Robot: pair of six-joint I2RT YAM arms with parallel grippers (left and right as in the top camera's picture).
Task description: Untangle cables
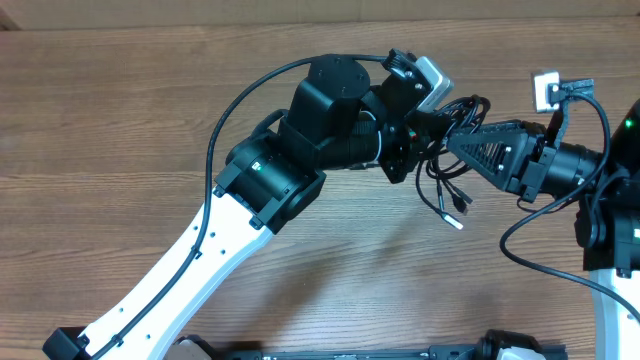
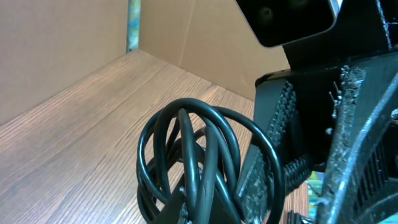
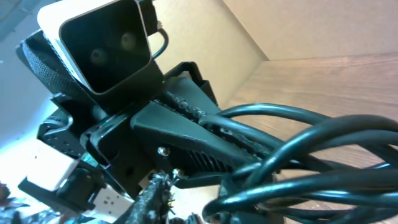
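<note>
Cables between left pincer, right pincer (touching both), over table

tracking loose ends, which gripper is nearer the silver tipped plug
Right. The plug lies just beside the right gripper; the left gripper is farther off, shut on the cable loops.

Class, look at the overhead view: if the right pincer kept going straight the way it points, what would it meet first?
The cables, bunched right at the right pincer's tips; just beyond them sits the left pincer. Depth is hard to judge from above.

Overhead looks straight down; 2 wrist views sit close, sharing the cables.
</note>
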